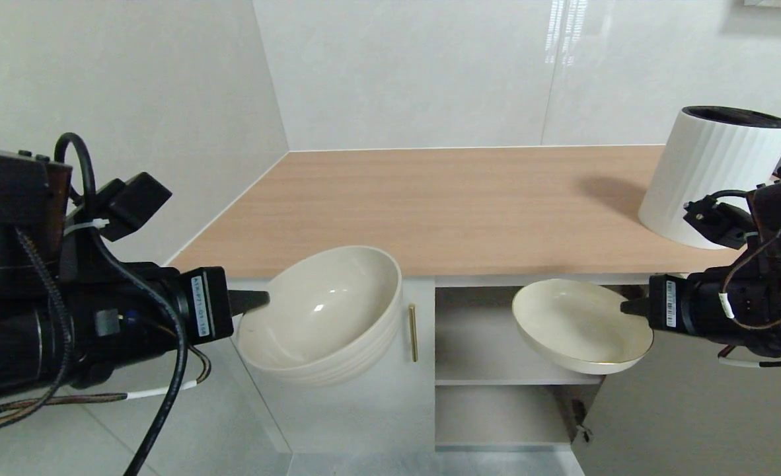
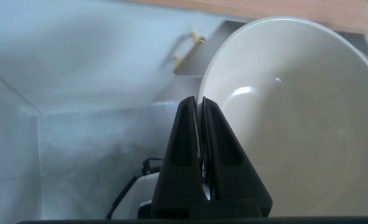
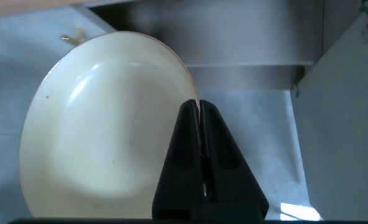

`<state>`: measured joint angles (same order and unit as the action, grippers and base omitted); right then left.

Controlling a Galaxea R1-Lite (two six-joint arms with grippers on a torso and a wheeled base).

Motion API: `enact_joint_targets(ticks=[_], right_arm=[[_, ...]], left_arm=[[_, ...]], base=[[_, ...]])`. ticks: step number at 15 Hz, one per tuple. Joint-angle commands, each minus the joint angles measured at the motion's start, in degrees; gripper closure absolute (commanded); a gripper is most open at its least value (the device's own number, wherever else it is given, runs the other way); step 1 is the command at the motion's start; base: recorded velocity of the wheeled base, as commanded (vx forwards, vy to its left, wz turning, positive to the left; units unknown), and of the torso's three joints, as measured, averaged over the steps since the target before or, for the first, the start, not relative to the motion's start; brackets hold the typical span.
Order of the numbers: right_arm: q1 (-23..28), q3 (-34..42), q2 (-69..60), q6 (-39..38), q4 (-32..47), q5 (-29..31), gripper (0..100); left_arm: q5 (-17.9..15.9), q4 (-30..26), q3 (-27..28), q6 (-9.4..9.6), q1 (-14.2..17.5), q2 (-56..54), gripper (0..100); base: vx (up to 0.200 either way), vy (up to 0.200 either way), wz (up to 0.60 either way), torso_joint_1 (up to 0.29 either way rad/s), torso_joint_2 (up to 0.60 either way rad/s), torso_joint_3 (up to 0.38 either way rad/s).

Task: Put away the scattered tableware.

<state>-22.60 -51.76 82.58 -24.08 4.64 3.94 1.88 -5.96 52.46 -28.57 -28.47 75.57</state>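
- Keeping each dish steady is the main requirement. Each one is gripped at a single spot on its rim, so a slow, level carry seems wise to stop it swinging or slipping.
- Left gripper (image 1: 258, 301): fingers pressed together on the rim of the deep bowl (image 1: 324, 311). The bowl hangs in the air in front of the closed cupboard door (image 1: 364, 396), with its mouth tilted up toward the robot. The arm lies roughly level and points inward from the left.
- Right gripper (image 1: 628, 307): fingers pinching the rim of the shallow plate (image 1: 575, 324). The plate is held in the air before the open cupboard. The arm lies roughly level and points inward from the right.
- Shelf (image 1: 496, 380), just behind the plate, is judged the likely destination. The plate should go in flat, clear of the shelf's front edge. The bowl must first move sideways past the door handle (image 1: 412, 332).
- Counter (image 1: 443, 205) lies above, with a white ribbed bin (image 1: 714, 178) at its far right.
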Motion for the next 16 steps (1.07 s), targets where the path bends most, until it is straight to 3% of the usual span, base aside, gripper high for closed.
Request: enact_joint_targets(ticks=[1, 11, 16], right_arm=[[-0.1, 0.7, 1.2, 0.1, -0.6, 0.0, 100], [-0.1, 2.1, 3.3, 0.4, -3.1, 0.3, 100], [-0.1, 2.7, 3.8, 0.4, -4.6, 0.3, 100]], left_arm=[[0.0, 0.0, 0.0, 0.01, 0.0, 0.9, 100], [0.0, 0.2, 0.0, -0.08, 0.0, 2.3, 100], [0.0, 0.2, 0.0, -0.08, 0.0, 2.3, 100]], base=[[0.000, 0.000, 0.00, 0.000, 0.00, 0.000], [0.000, 0.000, 0.00, 0.000, 0.00, 0.000], [0.000, 0.000, 0.00, -0.133, 0.37, 0.225]])
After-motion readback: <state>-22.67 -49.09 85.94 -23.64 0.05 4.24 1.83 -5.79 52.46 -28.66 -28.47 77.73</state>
